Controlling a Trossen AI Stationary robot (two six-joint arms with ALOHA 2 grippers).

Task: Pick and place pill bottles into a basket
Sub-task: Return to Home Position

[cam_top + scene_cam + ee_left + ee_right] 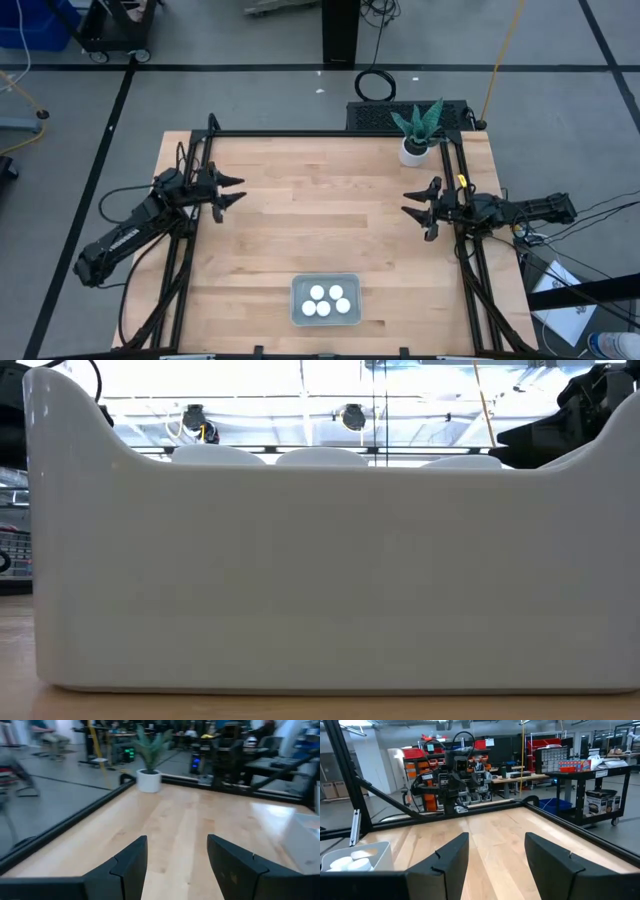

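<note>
All five pill bottles (323, 309) stand inside the basket (297, 300), at the middle of the table's (300, 220) edge farthest from the plant pot (414, 151). Left gripper (242, 190) is near the left edge and right gripper (405, 202) near the right edge, both part open and holding nothing. Judgement: placing complete; only parking the arms is left.

Only the potted plant (415, 148) at the table's (320, 205) far right corner and the basket (326, 280) by its near edge obstruct.

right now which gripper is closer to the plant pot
Right. The right gripper is near the plant pot on that side; the left gripper is across the table.
</note>
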